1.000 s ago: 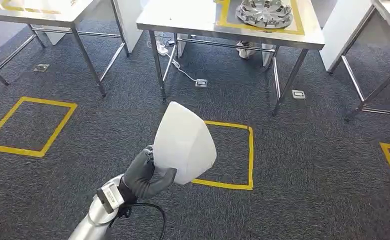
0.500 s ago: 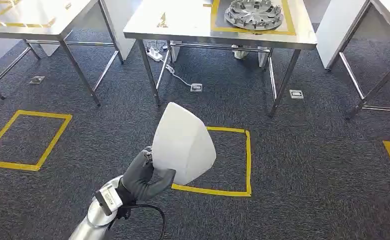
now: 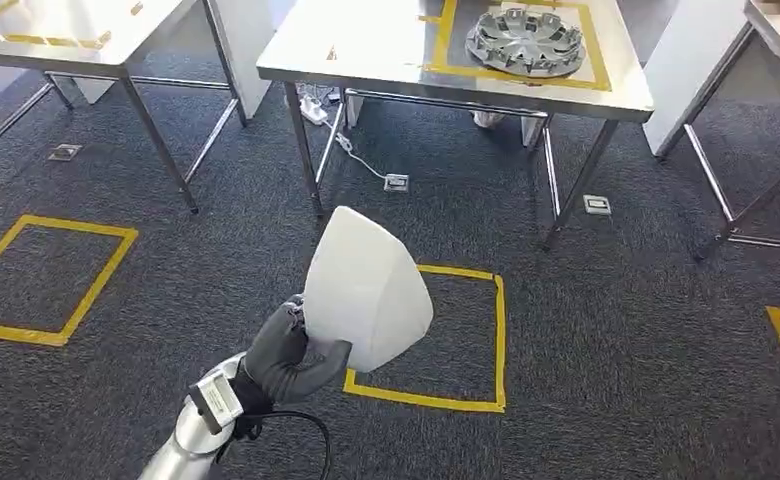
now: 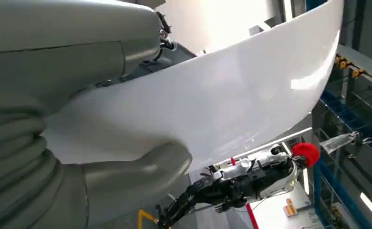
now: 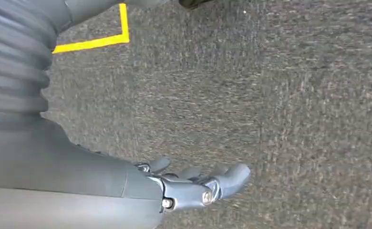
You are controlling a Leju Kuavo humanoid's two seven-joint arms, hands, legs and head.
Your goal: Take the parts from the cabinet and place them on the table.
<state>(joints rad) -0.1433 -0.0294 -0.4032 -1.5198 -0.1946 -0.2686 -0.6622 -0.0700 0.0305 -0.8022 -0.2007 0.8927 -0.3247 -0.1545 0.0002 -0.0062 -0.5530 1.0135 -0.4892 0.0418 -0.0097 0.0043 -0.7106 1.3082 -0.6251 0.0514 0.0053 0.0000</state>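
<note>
A white shell [image 3: 369, 290] is gripped at lower centre by the left hand [image 3: 284, 355], while the right hand [image 5: 193, 183] hangs seemingly empty, fingers loosely apart.

My head view is swinging as I walk: the steel table [image 3: 386, 50] with the silver wheel part [image 3: 526, 38] is drifting back toward the right and lower in frame after sliding left a moment ago. The yellow floor square [image 3: 499, 340] is sinking lower too. That is camera motion, not the things moving, and I am seeing slightly more of the tabletop now.
</note>
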